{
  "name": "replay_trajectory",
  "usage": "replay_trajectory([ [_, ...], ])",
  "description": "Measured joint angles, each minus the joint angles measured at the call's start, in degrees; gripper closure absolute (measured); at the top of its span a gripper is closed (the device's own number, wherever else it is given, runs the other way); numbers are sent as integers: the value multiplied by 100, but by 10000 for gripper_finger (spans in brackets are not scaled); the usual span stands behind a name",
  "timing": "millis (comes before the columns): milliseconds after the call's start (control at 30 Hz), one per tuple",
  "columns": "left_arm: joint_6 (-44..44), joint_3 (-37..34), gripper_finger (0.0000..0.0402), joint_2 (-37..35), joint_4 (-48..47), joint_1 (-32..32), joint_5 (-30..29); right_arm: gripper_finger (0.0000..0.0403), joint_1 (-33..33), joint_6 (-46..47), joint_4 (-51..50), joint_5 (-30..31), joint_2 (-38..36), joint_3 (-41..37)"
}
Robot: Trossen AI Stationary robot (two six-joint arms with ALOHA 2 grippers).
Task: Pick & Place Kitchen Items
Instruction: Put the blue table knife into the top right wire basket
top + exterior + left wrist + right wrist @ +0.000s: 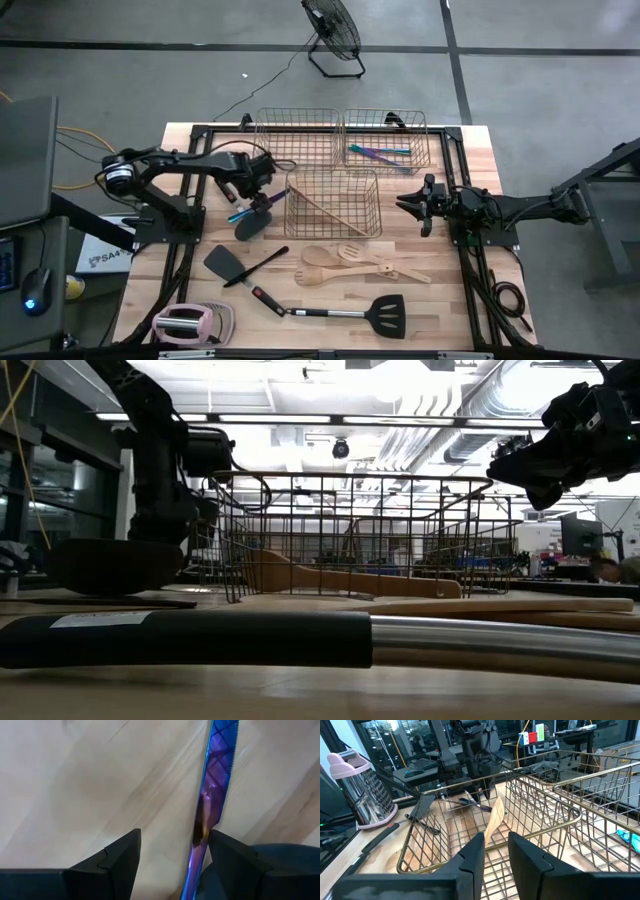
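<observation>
Beside the near wire basket (334,202), your left gripper (172,857) hung low with fingers apart around a thin, shiny purple-blue knife (216,790) lying on the wood table (75,780); its handle end was hidden. Your right gripper (495,851), fingers slightly apart, waited empty.

Wood table (470,300) w/ baskets (333,201), utensils (365,264), grater (192,322).

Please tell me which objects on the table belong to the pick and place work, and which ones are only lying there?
For the job:
- iridescent purple-teal knife between the open left gripper fingers
- black spoon
- two black spatulas
- pale wooden spoons and spatulas
- wooden spatula in the near basket

Lying about:
- pink-and-white grater
- copper wire baskets
</observation>
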Motion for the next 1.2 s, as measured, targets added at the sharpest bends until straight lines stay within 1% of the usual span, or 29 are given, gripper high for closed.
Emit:
replay_trajectory([
  [167, -45, -4, 172, 201, 78, -263, -298, 325, 0, 0, 2, 0, 0, 0],
  [367, -115, 0, 172, 272, 110, -382, -415, 325, 0, 0, -4, 0, 0, 1],
  [700, -247, 10, 172, 272, -396, -367, -407, 325, 0, 0, -2, 0, -2, 0],
  [1000, -242, 4, 172, 276, -469, -367, -268, 325, 0, 0, -1, 0, -2, 0],
  [1100, -234, 2, 180, 276, -472, -367, -258, 325, 0, 0, -1, 0, -2, 1],
  [1200, -220, 2, 202, 276, -488, -367, -239, 325, 0, 0, -2, 0, -2, 0],
])
